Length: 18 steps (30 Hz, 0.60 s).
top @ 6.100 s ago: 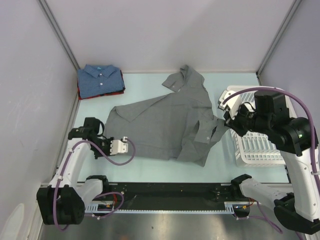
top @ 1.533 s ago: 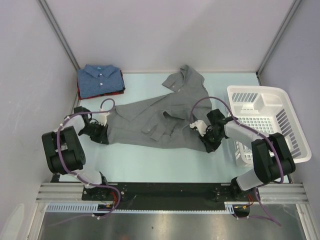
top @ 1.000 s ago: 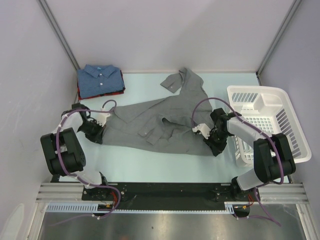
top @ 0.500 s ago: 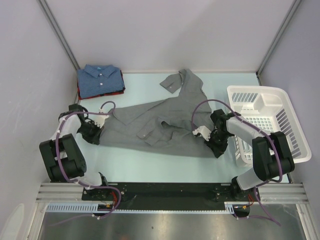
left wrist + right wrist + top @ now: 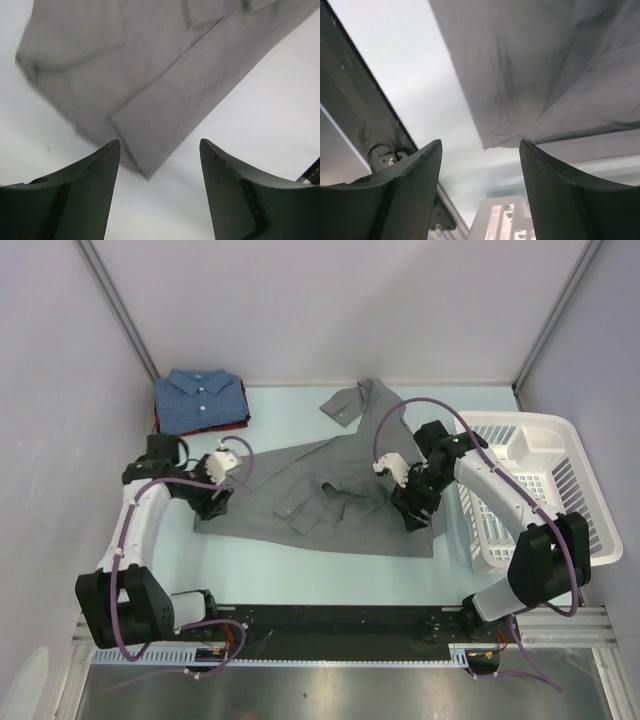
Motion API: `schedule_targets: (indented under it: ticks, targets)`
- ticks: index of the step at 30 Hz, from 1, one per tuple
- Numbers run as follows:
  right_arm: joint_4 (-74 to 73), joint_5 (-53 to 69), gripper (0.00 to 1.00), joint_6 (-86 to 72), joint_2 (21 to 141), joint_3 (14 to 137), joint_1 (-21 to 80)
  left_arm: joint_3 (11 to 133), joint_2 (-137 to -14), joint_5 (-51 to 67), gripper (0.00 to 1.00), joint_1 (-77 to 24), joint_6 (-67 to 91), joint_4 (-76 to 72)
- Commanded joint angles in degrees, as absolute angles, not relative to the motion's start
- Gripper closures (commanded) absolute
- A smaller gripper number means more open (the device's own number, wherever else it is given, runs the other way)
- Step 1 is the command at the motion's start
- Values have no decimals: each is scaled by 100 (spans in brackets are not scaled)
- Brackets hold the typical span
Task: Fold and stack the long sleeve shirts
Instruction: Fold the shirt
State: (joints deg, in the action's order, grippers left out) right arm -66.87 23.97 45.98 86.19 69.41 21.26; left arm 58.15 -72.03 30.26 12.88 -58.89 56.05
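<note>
A plain grey long sleeve shirt (image 5: 320,502) lies spread across the middle of the table as a wide band, one sleeve (image 5: 352,400) trailing toward the back. My left gripper (image 5: 207,503) hangs open just above its left near corner (image 5: 142,170), holding nothing. My right gripper (image 5: 413,514) is open above the right near corner (image 5: 487,142), also holding nothing. In both wrist views the grey cloth (image 5: 150,70) (image 5: 535,60) lies flat beyond the fingertips. A folded blue shirt (image 5: 200,398) rests on a dark red one (image 5: 166,430) at the back left.
A white slatted basket (image 5: 580,462) stands at the right edge, close behind the right arm, and its rim (image 5: 502,220) shows under the right fingers. Grey walls enclose the table on three sides. The arms' black rail (image 5: 330,625) runs along the near edge.
Both grippers have opened and let go of the grey shirt's near corners, then lifted off the cloth. The shirt lies still where they drew it.
</note>
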Motion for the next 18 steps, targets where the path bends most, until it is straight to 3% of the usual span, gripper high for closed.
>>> schedule_targets:
  ticks: [1,3,8,18]
  targets:
    - [-6146,2752,28,4097,8438,7391,2048,5618,-7084,3210,30,-232,-5582,5055]
    - [-5445,2567,22,3938,8595,7427,2048,5529,-7311,3103,31,-605,-4959,4510]
    - [-4545,2286,20,3473,9368,7883,2048,5598,-8251,2970,37,-1301,-3151,3702]
    - [-4026,2320,27,3445,10002,7919,2065,6231,-9746,2979,38,-1318,-1662,3428]
